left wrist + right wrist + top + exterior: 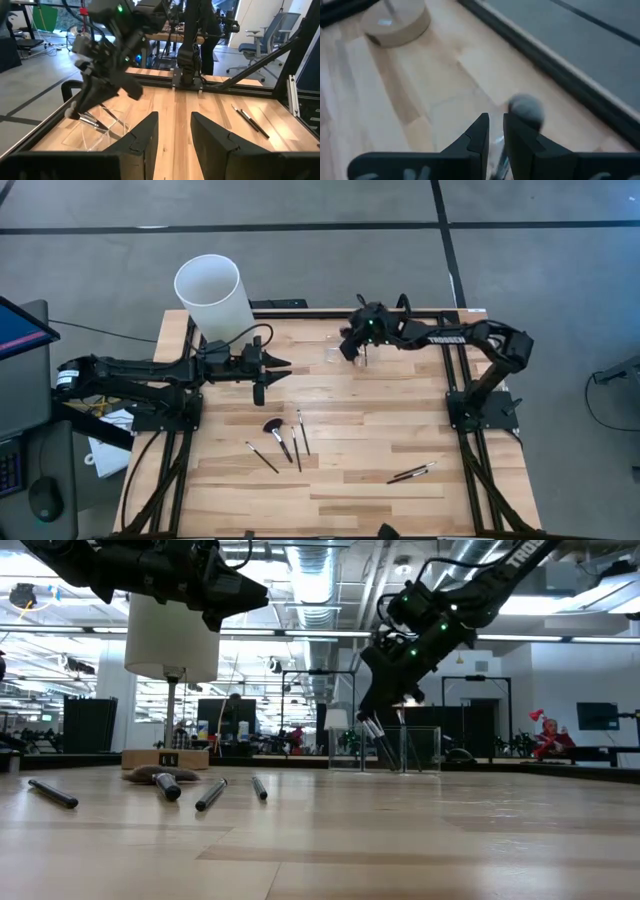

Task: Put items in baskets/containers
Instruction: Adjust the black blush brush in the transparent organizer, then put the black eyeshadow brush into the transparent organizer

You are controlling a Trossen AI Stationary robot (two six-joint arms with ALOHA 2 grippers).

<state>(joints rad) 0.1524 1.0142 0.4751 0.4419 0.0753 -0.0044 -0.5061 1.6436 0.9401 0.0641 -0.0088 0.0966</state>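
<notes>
The wooden table (400,430) carries a tall white cylinder (212,295) at its far left corner, and the two dark arms reach in from either side. The left gripper (268,370) waits above the boards just right of that cylinder, its fingers parted with nothing between them. The right gripper (375,730) is the one at work: it hangs tilted over the clear holder (420,748) near the far edge of the table, its fingers closed on a brush (522,112) whose pale fluffy tip shows just past them in the right wrist view. The handle end points down toward the holder; whether it has entered a slot cannot be told. To do this well, the brush probably wants to be brought nearer upright and lined up over a free slot before it is let go, since a slanted drop could catch the thin wall and tip the light holder. Four brushes (282,442), one with a fan head, lie mid-table, and a pair (412,472) lies nearer the right front.
</notes>
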